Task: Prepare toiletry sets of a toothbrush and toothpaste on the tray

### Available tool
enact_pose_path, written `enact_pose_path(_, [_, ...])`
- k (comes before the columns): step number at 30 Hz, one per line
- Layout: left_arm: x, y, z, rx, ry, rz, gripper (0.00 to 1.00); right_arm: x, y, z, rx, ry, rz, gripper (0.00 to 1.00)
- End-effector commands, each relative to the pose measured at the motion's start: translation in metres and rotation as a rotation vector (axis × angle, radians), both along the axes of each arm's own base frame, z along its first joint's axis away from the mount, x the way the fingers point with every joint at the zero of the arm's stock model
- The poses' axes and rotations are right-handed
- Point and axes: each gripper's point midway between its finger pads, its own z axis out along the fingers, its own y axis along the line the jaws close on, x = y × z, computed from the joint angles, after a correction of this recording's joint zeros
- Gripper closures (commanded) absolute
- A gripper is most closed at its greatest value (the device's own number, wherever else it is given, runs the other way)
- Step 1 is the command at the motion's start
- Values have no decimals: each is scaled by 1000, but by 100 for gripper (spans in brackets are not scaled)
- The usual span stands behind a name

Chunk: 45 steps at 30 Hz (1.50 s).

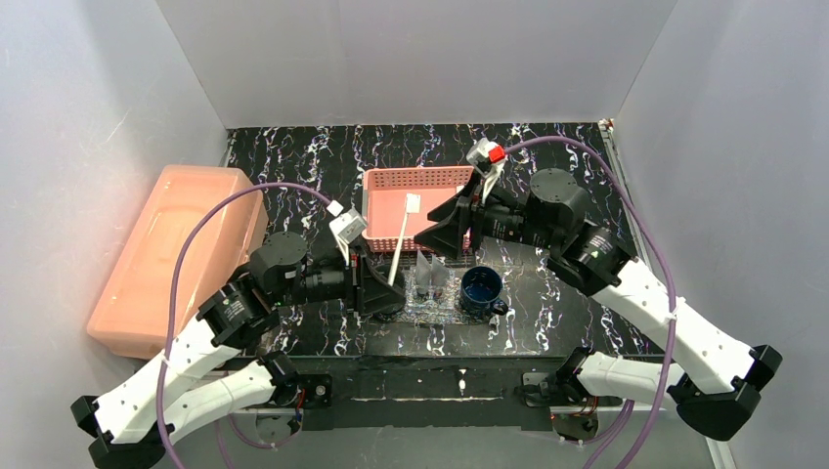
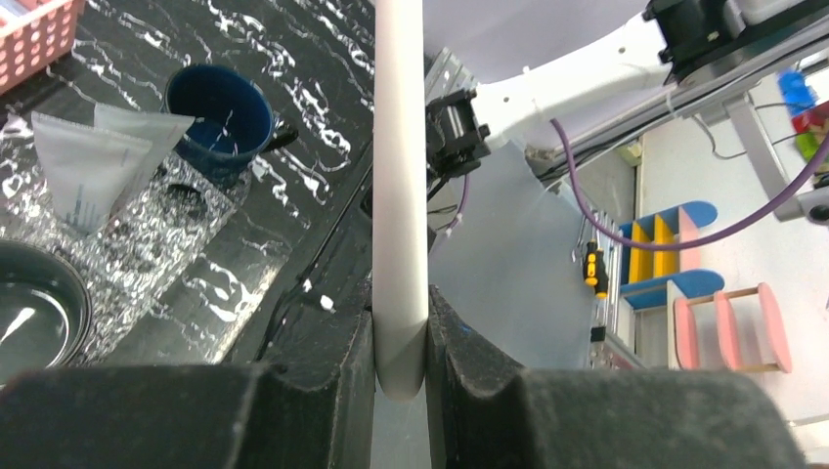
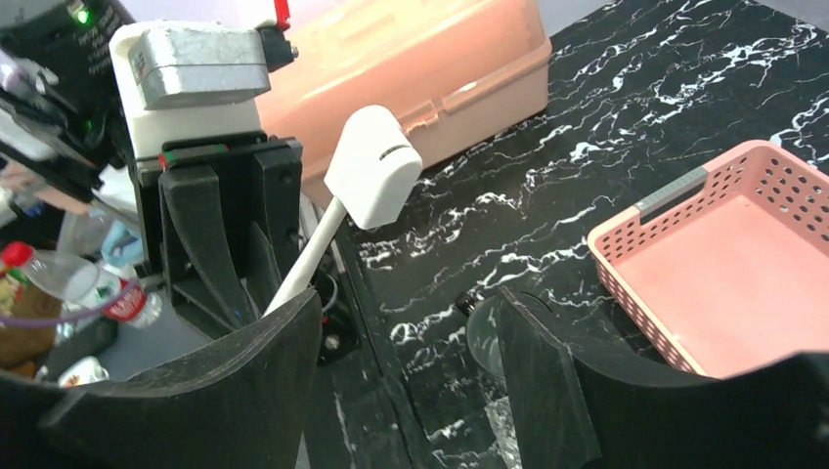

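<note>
Toothbrush (image 1: 399,249) held in L gripper (image 2: 401,337), bottom end of handle pinched tight btw both fingers, shaft slanting up twd frame centre in top view, capped head over middle of pink basket (image 1: 415,186). R gripper (image 3: 409,313) spread wide, holding nothing, near brush head. Tray (image 1: 415,311) lies lower centre, toothpaste tubes (image 1: 430,274) standing on it, blue cup (image 1: 482,288) at its right side. Salmon box (image 1: 176,249) far left
</note>
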Motion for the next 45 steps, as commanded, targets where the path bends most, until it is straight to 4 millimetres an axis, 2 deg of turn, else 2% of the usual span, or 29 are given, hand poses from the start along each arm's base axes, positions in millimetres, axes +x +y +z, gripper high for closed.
enact_pose_path(1, [-16, 14, -7, 80, -33, -72, 100, -17, -12, 13, -71, -130, 97, 26])
enact_pose_path(7, [-27, 24, -16, 147, -59, -127, 100, -35, -11, 9, -127, -136, 224, 25])
enact_pose_path(14, [-41, 34, -33, 244, -57, -230, 100, -41, -9, 0, -167, -129, 288, 25])
enact_pose_path(18, [-51, 38, -36, 269, -45, -299, 100, -48, -10, 2, -172, -144, 335, 25])
enact_pose_path(22, [-53, 43, -41, 299, -50, -309, 100, -57, -10, 6, -156, -146, 392, 25])
enact_pose_path(29, [-60, 46, -44, 306, -50, -352, 100, -72, -10, 4, -138, -121, 477, 32])
enact_pose_path(36, [-68, 48, -48, 308, -30, -403, 100, -79, -8, 2, -121, -95, 531, 33])
enact_pose_path(41, [-70, 49, -46, 306, -37, -414, 100, -85, -7, -4, -114, -67, 577, 38])
enact_pose_path(45, [-71, 50, -46, 306, -41, -422, 100, -88, -5, -9, -105, -41, 602, 46])
